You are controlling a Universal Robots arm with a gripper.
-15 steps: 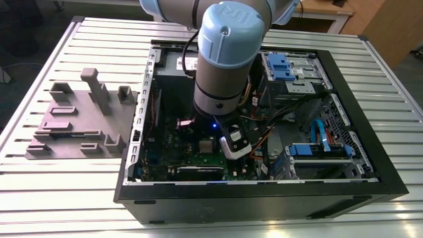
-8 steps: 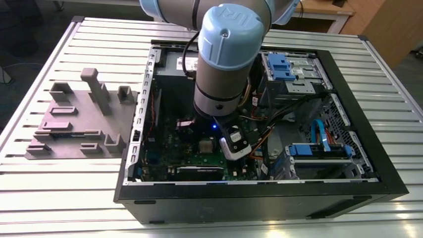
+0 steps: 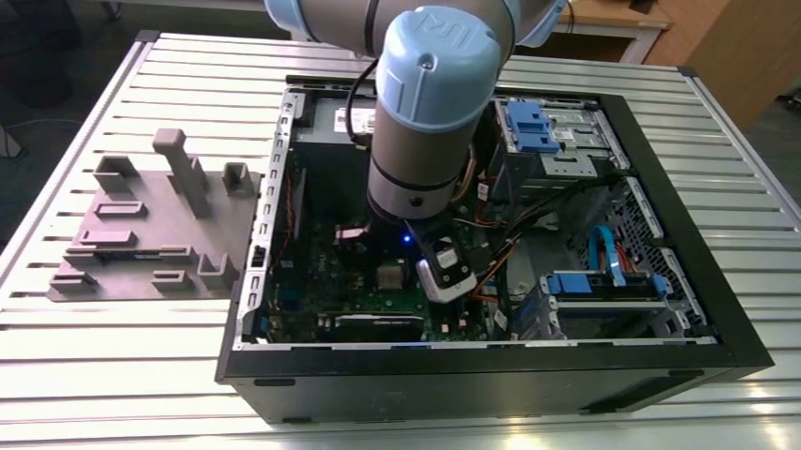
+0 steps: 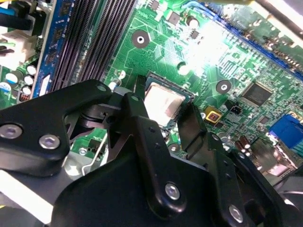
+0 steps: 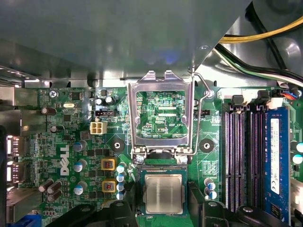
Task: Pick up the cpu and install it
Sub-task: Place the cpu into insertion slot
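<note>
The cpu (image 5: 163, 194) lies flat in its socket on the green motherboard (image 5: 71, 142), silver top facing up; the second wrist view shows it there too (image 4: 163, 105). The gripper (image 5: 162, 201) hangs just over it with its black fingers (image 4: 191, 125) spread apart, one on each side of the chip. A narrow gap shows between each finger and the chip's edge, so nothing is gripped. Just beside the socket, the metal load frame (image 5: 161, 113) stands swung open, and board parts show through its window. Its wire lever (image 5: 201, 118) is raised along one side of the frame. A row of dark memory slots (image 5: 241, 156) runs near the socket, with a blue memory stick (image 5: 277, 161) in the outermost one. In the exterior view the arm (image 3: 432, 112) reaches down into the open computer case (image 3: 501, 375), which lies on its side on a slatted metal bench (image 3: 126, 375). A grey fixture plate (image 3: 138, 234) rests on the bench at the exterior view's left of the case.
</note>
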